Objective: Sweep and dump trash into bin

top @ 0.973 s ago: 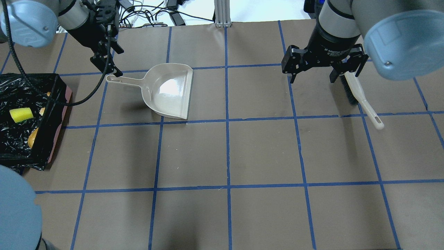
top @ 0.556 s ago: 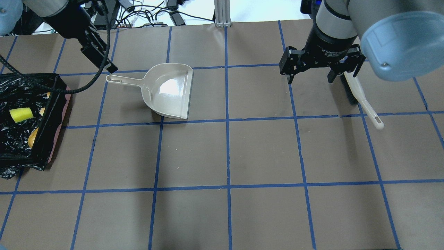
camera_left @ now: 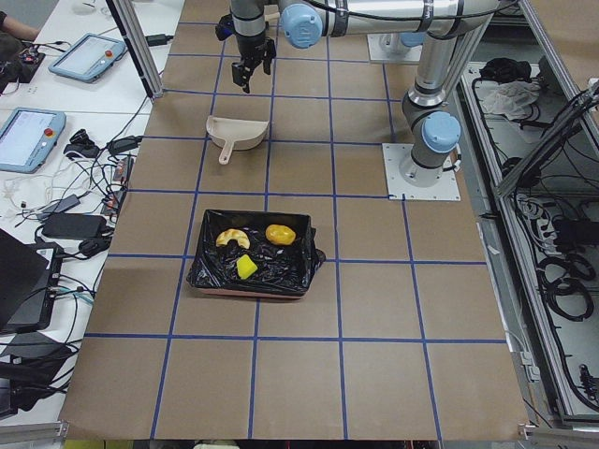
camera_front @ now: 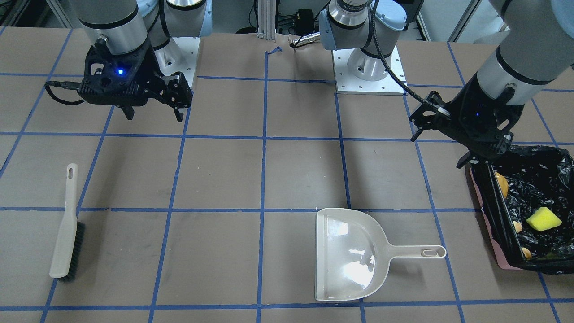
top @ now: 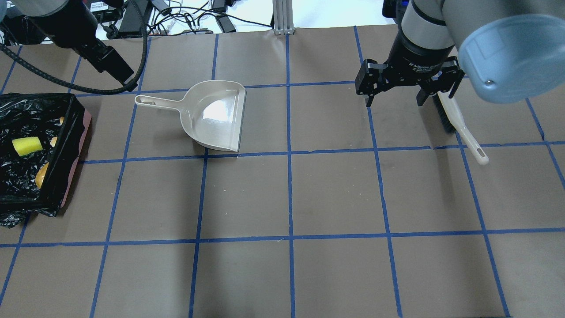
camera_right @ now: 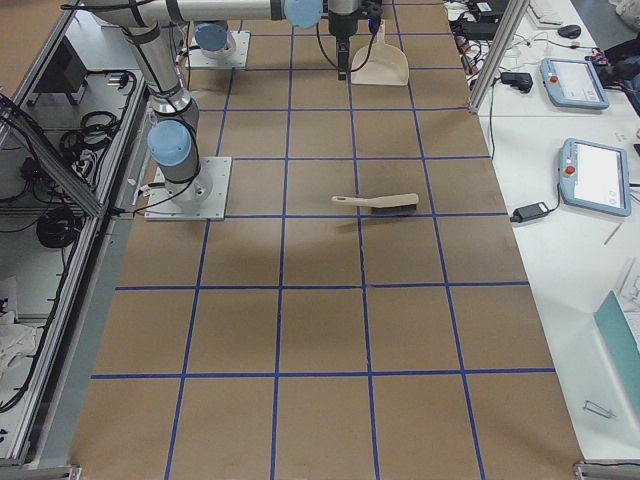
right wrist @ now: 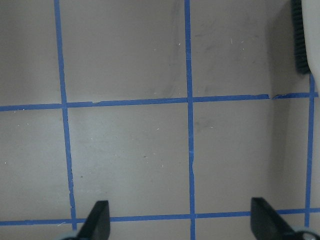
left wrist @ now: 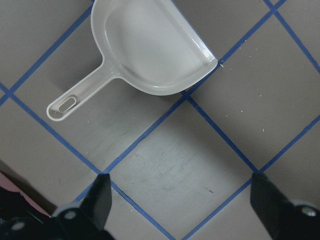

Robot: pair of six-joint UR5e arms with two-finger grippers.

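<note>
Black plastic lined the pink bin (top: 66,150) at the table's (top: 335,194) left edge, and the trash was seen inside it: a yellow wedge (top: 26,145), a tan croissant (camera_left: 231,238) and a yellow-brown lump (camera_left: 279,234). Next, the left gripper (left wrist: 180,177) was held above the table, fingers spread wide with nothing between them, and the beige dustpan (top: 216,117) lay empty further right. Toward the right, the right gripper (top: 394,102) was likewise spread and empty, near the brush (top: 459,123) laid flat on the table.

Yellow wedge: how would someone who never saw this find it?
On the table, at the end on the robot's left, sits a pink bin lined with a black bag. Inside lies the wedge, bright lemon yellow with flat sides; the croissant and potato beside it are rounded and duller.
</note>
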